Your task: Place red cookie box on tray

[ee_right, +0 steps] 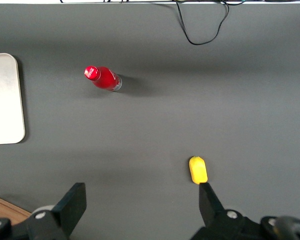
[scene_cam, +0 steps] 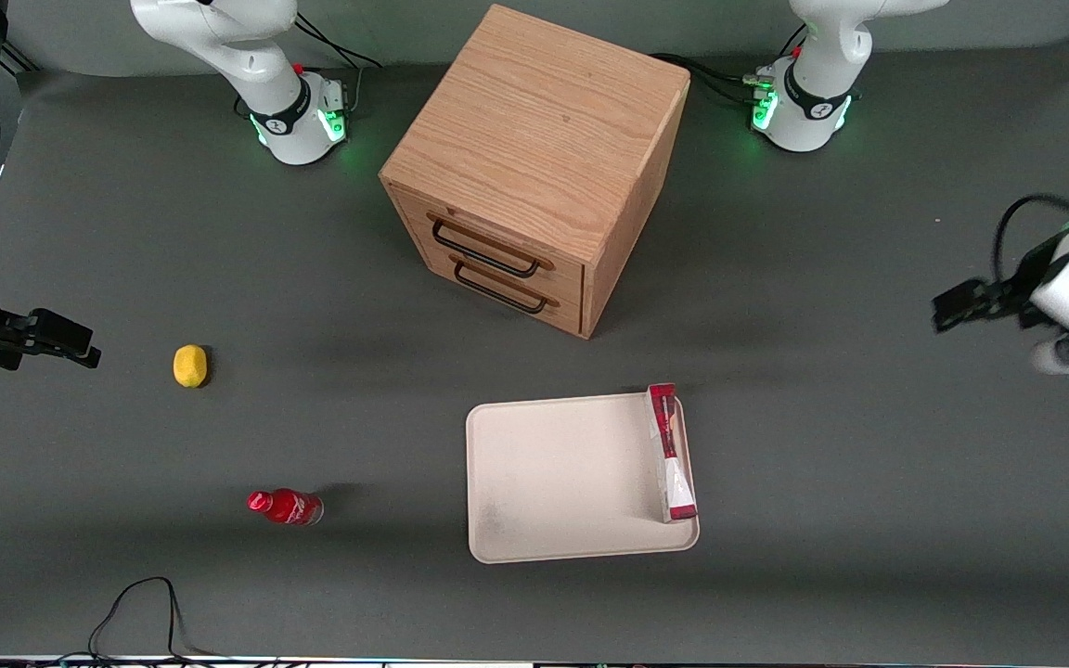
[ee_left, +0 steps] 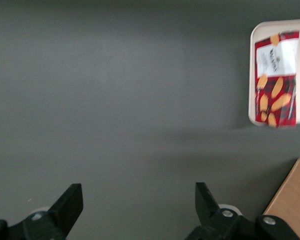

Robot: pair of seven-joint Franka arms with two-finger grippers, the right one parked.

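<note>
The red cookie box (scene_cam: 671,452) stands on its long narrow side in the cream-white tray (scene_cam: 553,482), along the tray's rim toward the working arm's end. Its end farther from the front camera rests on that rim. My left gripper (scene_cam: 943,311) hangs open and empty above the bare table, well off toward the working arm's end and away from the tray. In the left wrist view the open gripper (ee_left: 137,187) has only table between its fingers. The box (ee_left: 276,82) and the tray's rim (ee_left: 252,75) show some way off.
A wooden two-drawer cabinet (scene_cam: 534,167) stands farther from the front camera than the tray; its corner shows in the left wrist view (ee_left: 292,200). A small red bottle (scene_cam: 286,507) and a yellow fruit (scene_cam: 189,365) lie toward the parked arm's end. A black cable (scene_cam: 140,603) loops by the front edge.
</note>
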